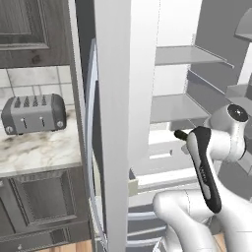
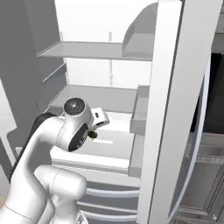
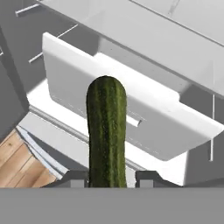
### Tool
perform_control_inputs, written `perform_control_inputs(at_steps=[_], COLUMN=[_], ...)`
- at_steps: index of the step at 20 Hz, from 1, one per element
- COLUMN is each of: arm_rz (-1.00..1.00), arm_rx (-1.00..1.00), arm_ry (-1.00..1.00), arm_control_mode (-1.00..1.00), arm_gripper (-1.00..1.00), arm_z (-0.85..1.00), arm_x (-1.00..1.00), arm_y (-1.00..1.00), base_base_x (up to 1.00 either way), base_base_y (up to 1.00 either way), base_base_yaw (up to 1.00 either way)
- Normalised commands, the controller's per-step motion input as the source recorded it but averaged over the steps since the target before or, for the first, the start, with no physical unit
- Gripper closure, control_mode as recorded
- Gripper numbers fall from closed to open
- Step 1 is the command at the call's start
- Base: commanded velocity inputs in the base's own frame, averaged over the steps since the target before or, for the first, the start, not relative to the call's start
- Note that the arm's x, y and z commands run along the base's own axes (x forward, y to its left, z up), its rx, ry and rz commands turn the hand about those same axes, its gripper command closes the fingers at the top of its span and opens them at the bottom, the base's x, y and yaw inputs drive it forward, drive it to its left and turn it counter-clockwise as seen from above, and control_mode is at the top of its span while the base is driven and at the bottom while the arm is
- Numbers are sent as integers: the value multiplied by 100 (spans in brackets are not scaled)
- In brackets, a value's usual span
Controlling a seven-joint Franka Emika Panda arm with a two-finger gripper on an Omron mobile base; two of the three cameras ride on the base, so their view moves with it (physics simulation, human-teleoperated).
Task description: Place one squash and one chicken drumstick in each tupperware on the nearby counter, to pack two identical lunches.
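A slim, dark green squash (image 3: 106, 131) stands upright between my two fingertips in the hand view, and my gripper (image 3: 107, 177) is shut on its lower end. My hand reaches into an open white fridge, where a dark green bit of the squash (image 2: 93, 135) shows under my wrist. The white marble counter (image 1: 34, 150) lies to the left of the fridge. The chicken drumstick and the tupperware are out of view.
A grey slotted toaster (image 1: 33, 114) stands on the counter. The fridge's open door (image 1: 114, 128) rises between the counter and my arm. Below the squash is a white fridge drawer (image 3: 144, 118), with grey shelves (image 2: 96, 50) above it. A patch of wooden floor (image 3: 17, 164) shows at the lower left.
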Motion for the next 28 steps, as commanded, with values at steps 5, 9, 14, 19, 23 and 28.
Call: perform_control_inputs(at_steps=[5,9,14,19,23,28], arm_rz=[0,0,0,0,0,0], arm_rx=[0,0,0,0,0,0], arm_ry=[0,0,0,0,0,0], arm_control_mode=[100,100,100,100,100,100], arm_gripper=[100,100,100,100,100,100], arm_z=[0,0,0,0,0,0], arm_x=[0,0,0,0,0,0], arm_y=[0,0,0,0,0,0], base_base_x=[-100,-100,-100,-86,-70,-64], base_base_y=[0,0,0,51,97,100], base_base_yaw=[0,0,0,0,-2,-5])
